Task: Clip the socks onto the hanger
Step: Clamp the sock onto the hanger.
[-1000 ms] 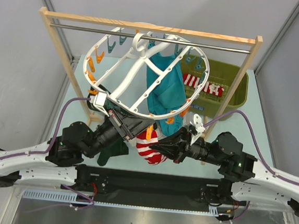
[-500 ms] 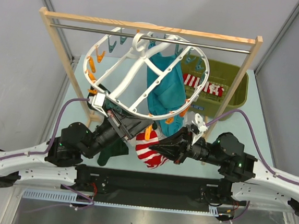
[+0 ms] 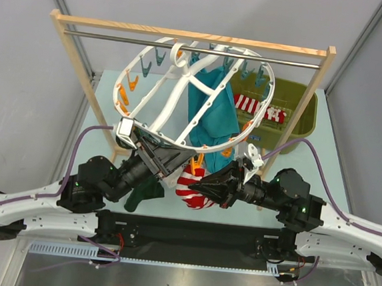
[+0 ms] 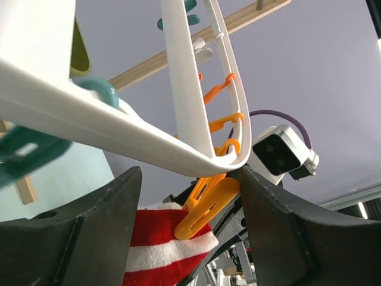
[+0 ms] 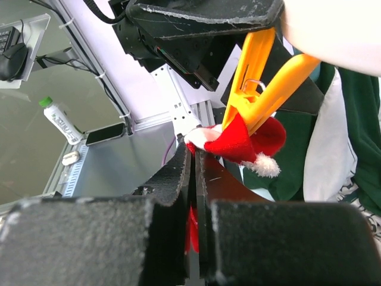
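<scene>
The hanger [image 3: 159, 107], a round white frame, hangs tilted from the rod. One of its orange clips [image 3: 194, 162] bites the top of a red-and-white striped sock [image 3: 188, 188]. My left gripper [image 3: 174, 163] is open. In the left wrist view its fingers [image 4: 89, 238] stand either side of that orange clip [image 4: 208, 205] and the sock [image 4: 161, 250], with the hanger rim [image 4: 119, 131] just above. My right gripper [image 3: 199, 182] is shut on the sock's red edge [image 5: 250, 140], just below the clip [image 5: 256, 77].
A wooden rack with a metal rod [image 3: 186, 44] carries the hanger. A teal garment [image 3: 210, 111] hangs from the frame. A dark green garment [image 3: 148, 189] lies under my left arm. An olive bin [image 3: 304, 116] at the right holds another striped sock [image 3: 257, 109].
My left gripper has opened and let go of the orange clip, which now grips the sock. The hanger has swung to the right. My right gripper stays shut on the sock.
</scene>
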Robot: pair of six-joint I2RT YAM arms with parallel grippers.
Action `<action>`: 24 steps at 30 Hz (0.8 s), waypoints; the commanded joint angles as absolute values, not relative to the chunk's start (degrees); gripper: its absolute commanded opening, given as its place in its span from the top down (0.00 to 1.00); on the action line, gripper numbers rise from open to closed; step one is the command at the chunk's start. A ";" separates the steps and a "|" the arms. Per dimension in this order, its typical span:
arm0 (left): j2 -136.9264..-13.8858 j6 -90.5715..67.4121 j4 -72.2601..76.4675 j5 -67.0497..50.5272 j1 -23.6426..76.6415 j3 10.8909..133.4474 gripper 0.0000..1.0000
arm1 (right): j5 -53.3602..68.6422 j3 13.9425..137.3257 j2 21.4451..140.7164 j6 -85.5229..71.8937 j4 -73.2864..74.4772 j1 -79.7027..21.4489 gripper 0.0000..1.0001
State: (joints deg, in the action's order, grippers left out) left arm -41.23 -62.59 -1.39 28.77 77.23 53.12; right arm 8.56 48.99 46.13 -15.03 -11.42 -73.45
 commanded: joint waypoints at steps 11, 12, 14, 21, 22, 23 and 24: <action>-33.84 -65.66 -2.55 29.36 77.08 49.13 0.32 | 3.43 52.38 43.77 -14.24 -3.53 -73.48 0.83; -33.84 -64.26 -2.03 28.31 77.08 49.39 0.29 | 3.60 52.64 44.29 -14.06 -3.25 -73.22 0.82; -33.58 -62.50 -1.58 27.43 77.08 50.36 0.23 | 4.22 53.35 44.73 -13.71 -2.64 -72.95 0.79; -28.67 -60.38 -5.18 26.36 77.08 51.15 0.16 | 5.10 55.54 48.60 -14.59 -1.85 -72.60 0.53; -27.70 -60.47 -5.62 26.80 77.08 50.72 0.16 | 5.01 55.81 49.21 -14.76 -1.76 -72.60 0.48; -26.55 -60.38 -6.50 27.07 77.17 50.54 0.16 | 5.01 56.59 50.26 -14.85 -1.58 -72.60 0.38; -24.28 -59.86 -6.68 27.42 77.08 50.36 0.15 | 4.92 57.04 50.88 -15.20 -1.32 -72.60 0.34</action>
State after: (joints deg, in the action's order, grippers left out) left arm -28.40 -61.78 -5.69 27.03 77.23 49.15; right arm 4.97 53.69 49.39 -14.90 -1.43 -72.84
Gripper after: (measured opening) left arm 0.846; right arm 0.619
